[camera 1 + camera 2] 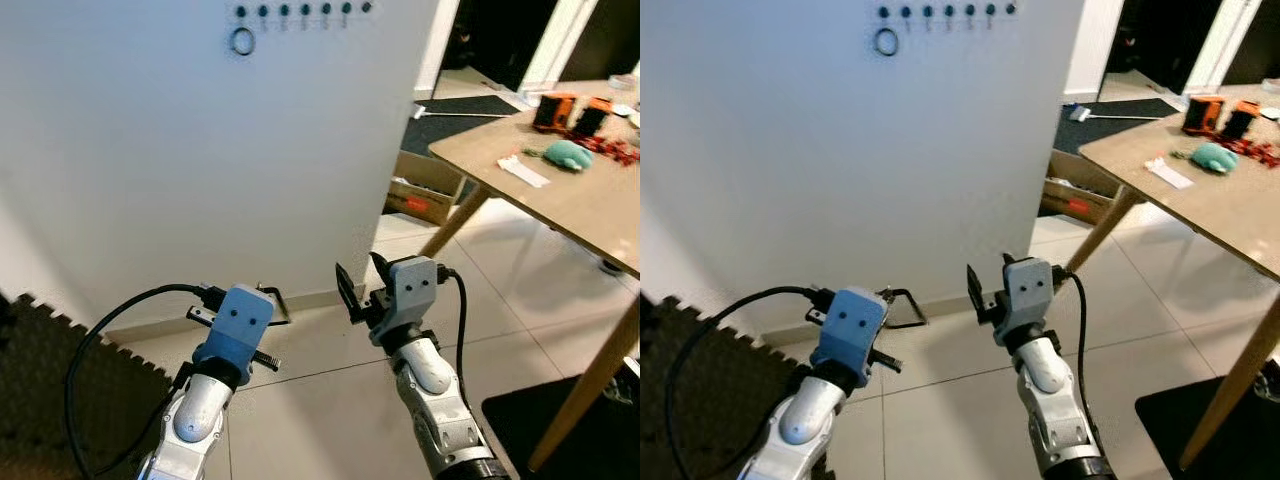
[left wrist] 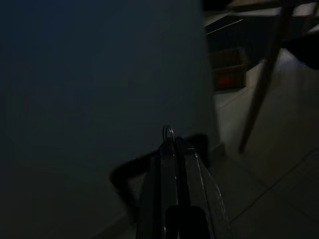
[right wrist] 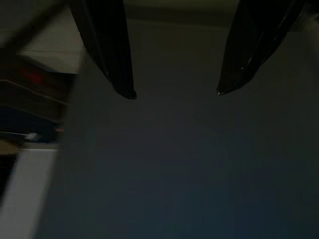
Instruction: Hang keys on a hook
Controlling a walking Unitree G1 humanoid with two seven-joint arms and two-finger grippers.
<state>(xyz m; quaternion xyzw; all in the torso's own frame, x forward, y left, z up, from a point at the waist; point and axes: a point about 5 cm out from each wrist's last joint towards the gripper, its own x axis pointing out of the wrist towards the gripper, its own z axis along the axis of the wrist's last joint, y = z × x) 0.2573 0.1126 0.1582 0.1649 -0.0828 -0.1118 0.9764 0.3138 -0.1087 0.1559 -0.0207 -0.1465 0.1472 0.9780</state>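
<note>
Head views: a row of dark hooks (image 1: 304, 10) runs along the top edge of the white wall panel (image 1: 200, 150), a key ring (image 1: 243, 41) hanging from the leftmost. Both arms are held low near the panel's foot.

Left wrist view — the left gripper (image 2: 172, 144) is clenched, a thin metal loop (image 2: 168, 131) pinched at its tips, probably the keys.

Right wrist view — the right gripper (image 3: 172, 92) is released, facing the panel.

Risk: the grip on the loop is slight; lifting it to the hooks could let it slip and fall.
</note>
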